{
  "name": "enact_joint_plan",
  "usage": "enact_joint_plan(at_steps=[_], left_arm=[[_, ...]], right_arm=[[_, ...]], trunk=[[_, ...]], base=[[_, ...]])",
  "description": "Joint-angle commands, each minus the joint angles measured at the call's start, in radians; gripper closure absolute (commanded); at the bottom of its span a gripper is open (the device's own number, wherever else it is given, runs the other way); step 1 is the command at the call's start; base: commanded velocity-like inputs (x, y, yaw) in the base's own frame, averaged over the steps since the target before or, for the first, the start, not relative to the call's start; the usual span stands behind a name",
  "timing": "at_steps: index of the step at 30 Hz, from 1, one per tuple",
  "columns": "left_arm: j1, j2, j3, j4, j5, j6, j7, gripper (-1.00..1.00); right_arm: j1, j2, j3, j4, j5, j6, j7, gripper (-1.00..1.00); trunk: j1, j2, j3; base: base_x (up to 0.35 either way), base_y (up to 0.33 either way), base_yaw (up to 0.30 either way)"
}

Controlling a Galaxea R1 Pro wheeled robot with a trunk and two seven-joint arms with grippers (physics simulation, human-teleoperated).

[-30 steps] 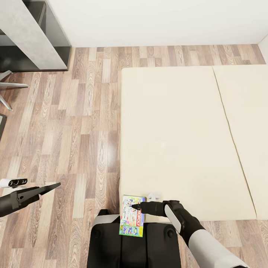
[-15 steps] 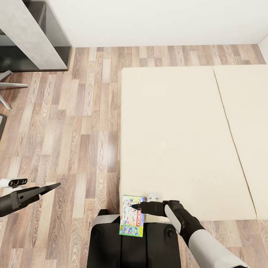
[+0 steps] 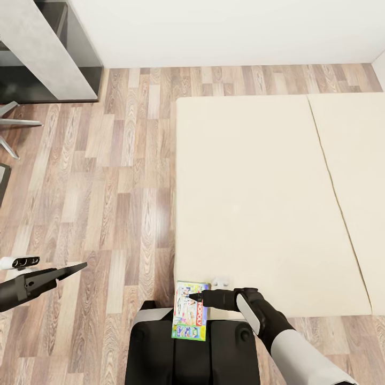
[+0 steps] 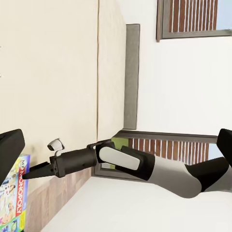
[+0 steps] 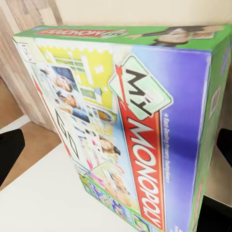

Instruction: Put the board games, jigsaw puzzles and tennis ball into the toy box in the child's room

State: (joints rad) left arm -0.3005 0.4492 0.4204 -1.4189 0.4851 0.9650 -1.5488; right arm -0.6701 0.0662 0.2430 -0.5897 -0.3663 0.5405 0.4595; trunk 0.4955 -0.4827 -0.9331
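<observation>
The right hand (image 3: 199,297) is at the bed's (image 3: 256,203) near corner, next to the floor (image 3: 107,176), reaching across the top of the Monopoly box (image 3: 190,318). Its dark fingers point at the box's cover, and in the right wrist view the box (image 5: 135,130) sits close between the fingertips, one dark tip at each edge of the picture — yet I cannot tell whether they press on the box or merely flank it. The box is flat, green-edged, with a red "My Monopoly" band along its cover. In the head view it overhangs the bed's near edge, lying above the robot's dark trunk (image 3: 192,347); whether the bed carries it or the hand lifts it, I cannot tell.

The left hand (image 3: 72,268) hangs over the floor, well apart from the bed, its slim fingers spread wide open and holding nothing. In the left wrist view the right arm (image 4: 125,164) stretches toward the box (image 4: 14,198), with the grey headboard (image 4: 131,77) at the bed's far end.

The rest of the beige bed cover is plain, split by one long seam. At the far left corner of the room stands a grey worktop (image 3: 37,48) with a dark section behind it — a chair's legs (image 3: 13,125) show just beside it.
</observation>
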Motion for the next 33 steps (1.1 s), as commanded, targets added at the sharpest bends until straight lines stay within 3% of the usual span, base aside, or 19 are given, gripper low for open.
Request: enact_joint_plan(at_steps=[1,33], left_arm=[[0.0,0.0,0.0,0.0,0.0,0.011,-0.004,-1.0],[0.0,0.0,0.0,0.0,0.0,0.011,-0.004,-1.0]], right_arm=[[0.0,0.0,0.001,-0.001,-0.005,0.006,0.0,-1.0],[0.0,0.0,0.001,-0.001,-0.005,0.006,-0.001,-1.0]], trunk=[[0.0,-0.001,-0.001],[0.0,-0.001,-0.001]], base=[[0.0,0.12,0.0],[0.0,0.027,0.0]])
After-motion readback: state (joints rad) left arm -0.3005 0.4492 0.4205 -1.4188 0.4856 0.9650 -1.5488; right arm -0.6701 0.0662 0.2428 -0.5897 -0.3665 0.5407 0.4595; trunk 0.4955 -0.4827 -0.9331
